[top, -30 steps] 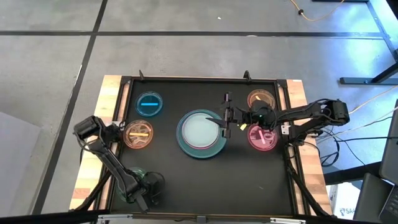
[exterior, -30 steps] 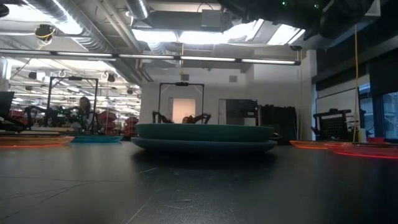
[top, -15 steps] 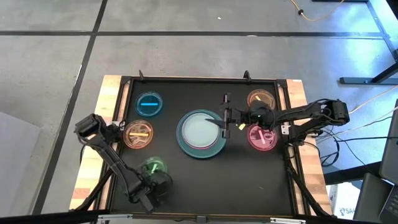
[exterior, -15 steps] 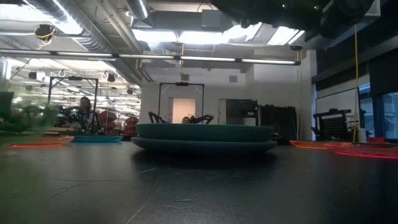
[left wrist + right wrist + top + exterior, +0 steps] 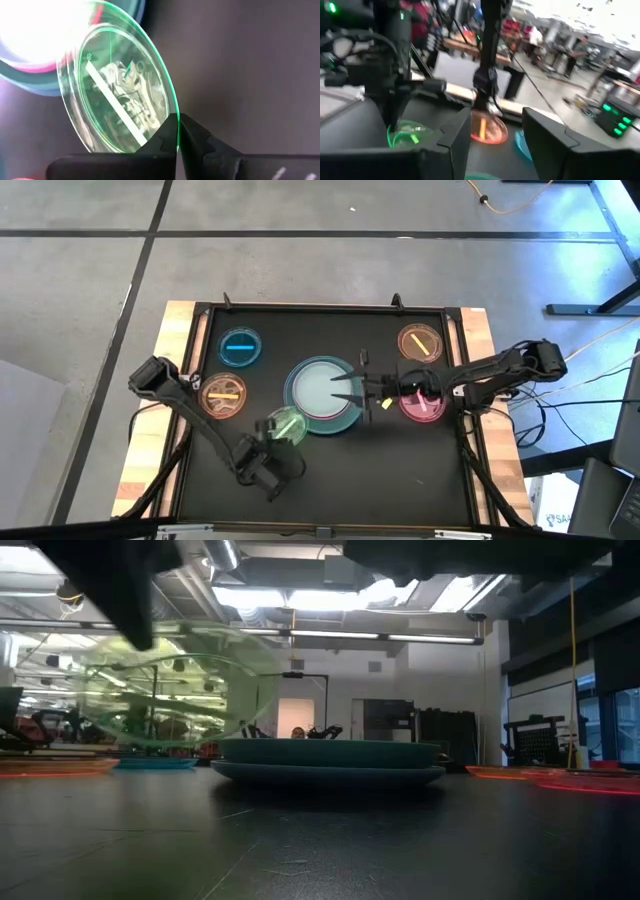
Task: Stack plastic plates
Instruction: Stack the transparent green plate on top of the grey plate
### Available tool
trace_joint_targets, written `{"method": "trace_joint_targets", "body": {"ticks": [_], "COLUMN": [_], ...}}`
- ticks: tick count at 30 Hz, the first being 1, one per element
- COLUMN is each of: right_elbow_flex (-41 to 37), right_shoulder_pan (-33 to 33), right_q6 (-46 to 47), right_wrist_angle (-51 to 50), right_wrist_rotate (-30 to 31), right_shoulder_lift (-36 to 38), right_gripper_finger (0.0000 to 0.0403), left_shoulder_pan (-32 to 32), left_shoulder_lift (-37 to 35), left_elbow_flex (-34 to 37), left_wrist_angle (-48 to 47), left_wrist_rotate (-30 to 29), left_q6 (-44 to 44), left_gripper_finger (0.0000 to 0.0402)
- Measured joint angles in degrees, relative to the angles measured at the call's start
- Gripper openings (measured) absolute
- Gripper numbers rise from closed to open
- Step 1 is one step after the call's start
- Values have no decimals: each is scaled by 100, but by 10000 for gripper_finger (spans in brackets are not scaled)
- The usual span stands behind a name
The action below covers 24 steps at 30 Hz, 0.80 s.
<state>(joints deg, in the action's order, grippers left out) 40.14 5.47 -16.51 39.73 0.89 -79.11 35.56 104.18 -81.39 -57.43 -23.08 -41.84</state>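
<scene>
A stack of large plates [image 5: 322, 396], teal rim around a pale centre, lies mid-table; the low view shows it too [image 5: 328, 762]. My left gripper [image 5: 279, 444] is shut on a small translucent green plate [image 5: 288, 425] with a white bar mark, just near-left of the stack. My right gripper [image 5: 349, 387] is open and empty above the stack's right part; its fingers stand wide apart in the right wrist view [image 5: 495, 135]. Small plates lie flat: blue [image 5: 240, 347], orange [image 5: 222, 395], amber [image 5: 420, 342], magenta [image 5: 422, 403]. My left gripper pinches the green plate's rim [image 5: 176, 131] between its two fingers, one on each face. The fingers come from the table's near side, slanting toward the stack. The plate is lifted clear of the table [image 5: 170, 690] and stands tilted on edge beyond the fingers.
The black work surface has a raised frame [image 5: 320, 308] and wooden strips at the left and right edges. The near middle and near right of the surface [image 5: 400, 470] hold nothing. A room with racks and lamps shows beyond the table.
My left gripper has carried the green plate from the near-left corner up and toward the stack, the plate lifted clear and tilted. My right gripper has shifted toward the table's near side, leaving the amber plate uncovered.
</scene>
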Motion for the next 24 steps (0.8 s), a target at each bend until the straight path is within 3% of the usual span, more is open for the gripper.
{"method": "trace_joint_targets", "body": {"ticks": [7, 13, 17, 24], "right_elbow_flex": [0, -119, -179, -179], "right_shoulder_pan": [824, 1489, 1713, 1780], "right_q6": [-202, 14, 275, 604], "right_wrist_angle": [-1316, -2310, -2604, -2785], "right_wrist_rotate": [1883, 3479, 4023, 4111], "right_shoulder_lift": [641, 1186, 1217, 1211], "right_gripper_finger": [172, 172, 172, 172], "left_shoulder_pan": [-562, -1138, -1588, -2170], "left_shoulder_lift": [-4, -7, -7, -7], "left_elbow_flex": [-2, 274, 444, 721], "left_wrist_angle": [84, 855, 1530, 2381], "left_wrist_rotate": [-373, -439, -466, -250], "left_q6": [1326, 2724, 3594, 4395], "left_gripper_finger": [4, 4, 4, 5]}}
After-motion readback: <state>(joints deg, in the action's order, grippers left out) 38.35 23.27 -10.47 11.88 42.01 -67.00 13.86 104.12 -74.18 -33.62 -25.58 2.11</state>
